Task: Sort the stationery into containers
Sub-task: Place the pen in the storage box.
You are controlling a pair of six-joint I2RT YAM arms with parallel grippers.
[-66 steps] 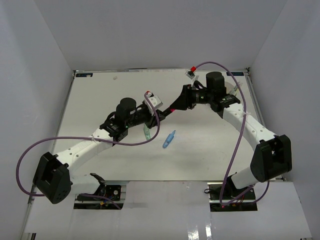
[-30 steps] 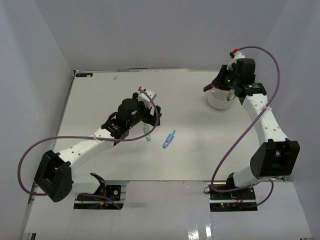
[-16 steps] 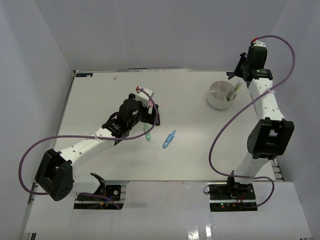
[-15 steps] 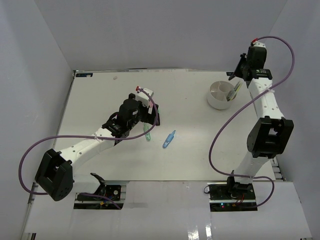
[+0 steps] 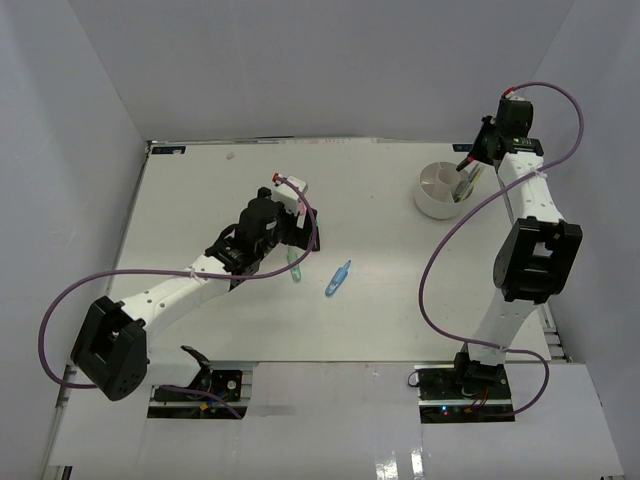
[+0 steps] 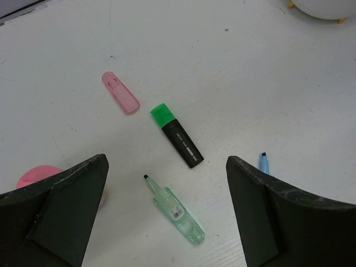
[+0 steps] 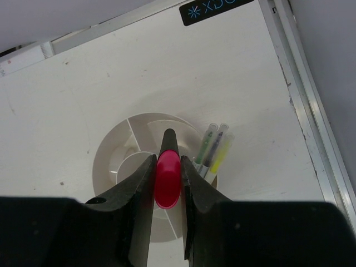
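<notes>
My right gripper (image 7: 167, 167) is shut on a black highlighter with a pink cap (image 7: 167, 183) and hangs over the round white tub (image 7: 105, 150) with inner dividers. In the top view this gripper (image 5: 468, 160) sits at the tub's (image 5: 428, 203) back right rim. Three pens (image 7: 214, 147) stand in one compartment. My left gripper (image 6: 167, 167) is open above a clear green pen (image 6: 175, 208), a green-capped black highlighter (image 6: 178, 136), a pale pink oblong piece (image 6: 120, 93) and a blue pen (image 6: 265, 163), touching none of them.
A round pink item (image 6: 36, 173) shows partly behind my left finger. The green pen (image 5: 294, 268) and the blue pen (image 5: 338, 278) lie mid-table in the top view. The table's metal edge rail (image 7: 311, 128) runs just right of the tub, with white walls around.
The right arm carried the pink-capped highlighter from mid-table to the tub, and is now lowering at the back right. The left arm edged slightly toward the items under it.
</notes>
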